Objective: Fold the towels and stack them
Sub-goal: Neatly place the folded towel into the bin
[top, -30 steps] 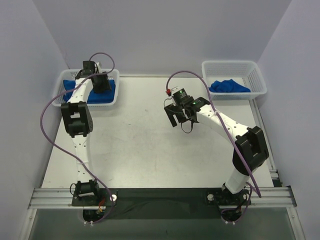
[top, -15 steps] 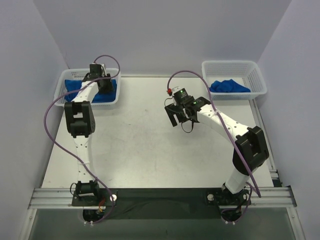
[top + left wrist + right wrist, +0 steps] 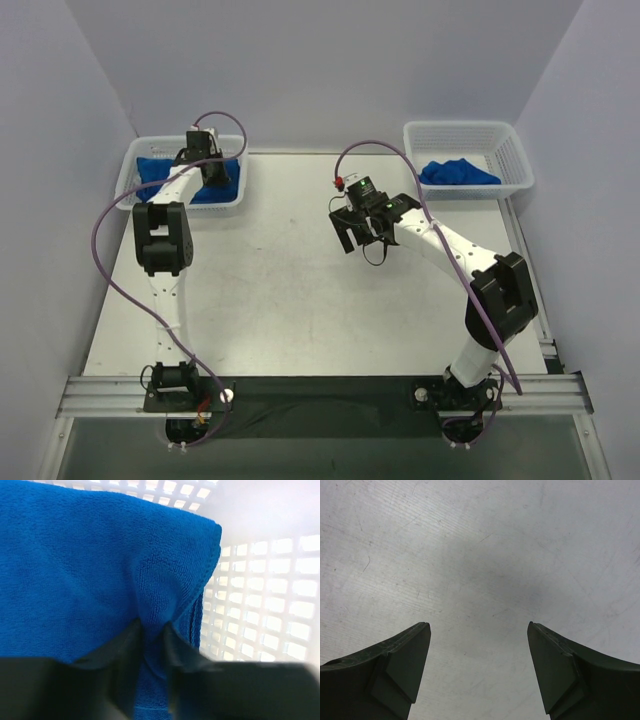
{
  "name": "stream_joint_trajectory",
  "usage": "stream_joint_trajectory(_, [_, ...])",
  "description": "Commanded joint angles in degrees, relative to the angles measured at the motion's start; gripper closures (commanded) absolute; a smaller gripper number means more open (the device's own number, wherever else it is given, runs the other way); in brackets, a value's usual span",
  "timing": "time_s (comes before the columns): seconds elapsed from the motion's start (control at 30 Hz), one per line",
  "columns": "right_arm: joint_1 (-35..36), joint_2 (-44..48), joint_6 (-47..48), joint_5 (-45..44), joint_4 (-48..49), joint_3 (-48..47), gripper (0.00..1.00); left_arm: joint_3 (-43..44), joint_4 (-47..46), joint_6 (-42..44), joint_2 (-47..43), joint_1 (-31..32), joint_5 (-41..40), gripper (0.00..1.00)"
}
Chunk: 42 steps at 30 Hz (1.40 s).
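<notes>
The left hand (image 3: 151, 632), in the ten-o'clock basket (image 3: 260, 605), pinches a towel (image 3: 75, 565) ridge beside its hemmed edge. The right hand (image 3: 479, 645) is spread wide over open tabletop (image 3: 480, 555).

Soft even light; left fingers (image 3: 116, 676) blurred

**Blue towel** (image 3: 75, 570), at 10 o'clock on the tabletop: soft terry cloth, matt, with a fine looped pile and a stitched, ribbed hem. Its layered edges show at its 3 o'clock side.

**White basket** (image 3: 260, 605): moulded plastic mesh, smooth, faintly glossy.

**Left hand** (image 3: 151, 630): fingers (image 3: 120, 670) black and matt, blurred at this range. The cloth puckers between them.

**Tabletop** (image 3: 480, 540): pale grey, metal-looking, matt, marked with fine scratches.

**Right hand** (image 3: 479, 630): fingers (image 3: 405, 665) dark, matt, plastic-looking, with bevelled faces.

**Second towel** (image 3: 457, 172), at 2 o'clock: the same blue cloth, rumpled, in a second basket (image 3: 515, 150) of like white plastic mesh.
</notes>
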State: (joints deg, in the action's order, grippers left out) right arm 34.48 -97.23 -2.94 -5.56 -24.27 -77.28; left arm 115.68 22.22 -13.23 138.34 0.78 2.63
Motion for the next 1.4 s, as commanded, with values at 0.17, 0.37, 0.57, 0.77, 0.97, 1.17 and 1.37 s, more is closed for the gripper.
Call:
stream_joint_trajectory(0.17, [-0.47,1.17,-0.05,-0.68,-1.57,0.99,0.2,0.95,0.9,-1.35,-2.11,0.19,6.76,0.95])
stream_joint_trajectory(0.37, [-0.47,1.25,0.04,-0.68,-1.48,0.9,0.2,1.31,0.9,-3.64,-4.3,-0.42,12.3,0.96])
stream_joint_trajectory(0.57, [-0.47,1.34,0.04,-0.5,-1.48,0.99,0.2,0.69,0.98,-4.61,-5.89,-0.51,14.94,0.99])
stream_joint_trajectory(0.77, [-0.47,1.43,0.13,-0.5,-1.48,1.07,0.2,0.34,1.34,-5.05,-7.12,-0.51,16.0,0.99])
stream_joint_trajectory(0.97, [-0.46,1.34,-0.05,-0.59,-1.39,1.25,0.2,0.25,1.34,-4.7,-8.0,-0.51,16.61,0.99])
stream_joint_trajectory(1.17, [-0.47,1.08,-0.31,-0.33,-1.39,1.16,0.2,-2.03,1.77,-4.52,-8.35,-0.51,17.93,0.99])
stream_joint_trajectory(1.37, [-0.47,0.99,-0.4,0.11,-1.48,0.99,0.2,-4.15,2.39,-4.34,-7.83,-0.51,18.37,0.64])
